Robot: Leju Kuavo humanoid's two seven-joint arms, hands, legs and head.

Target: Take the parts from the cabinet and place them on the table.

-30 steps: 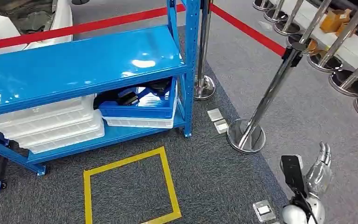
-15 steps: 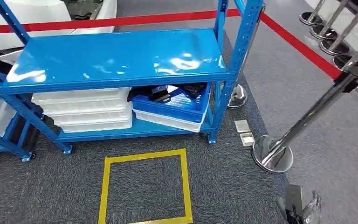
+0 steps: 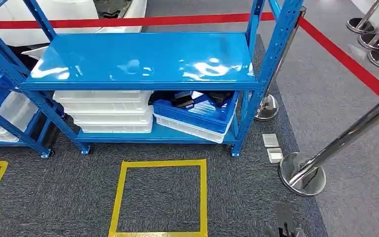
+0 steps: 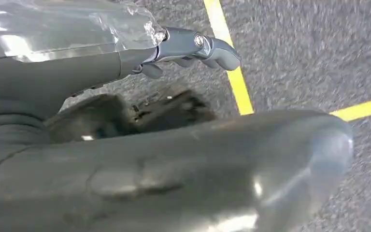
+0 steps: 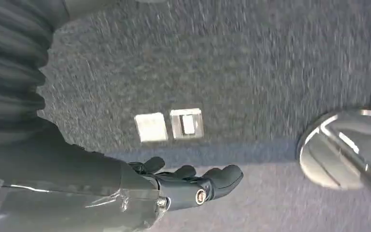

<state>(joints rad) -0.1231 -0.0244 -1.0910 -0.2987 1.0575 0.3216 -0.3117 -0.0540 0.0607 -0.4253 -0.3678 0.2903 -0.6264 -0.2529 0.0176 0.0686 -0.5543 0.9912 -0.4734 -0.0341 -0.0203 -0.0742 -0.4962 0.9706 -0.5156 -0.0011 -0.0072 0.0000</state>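
The view swings to square up the blue steel shelving cabinet (image 3: 143, 64); dark parts (image 3: 182, 100) sit in its blue plastic tray (image 3: 197, 112), and both the left hand (image 4: 193, 48) and right hand (image 5: 193, 186) hang loosely open, holding nothing.

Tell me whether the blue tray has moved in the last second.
No. The blue tray sits low in the rack beside the white trays, as before; the camera turned.
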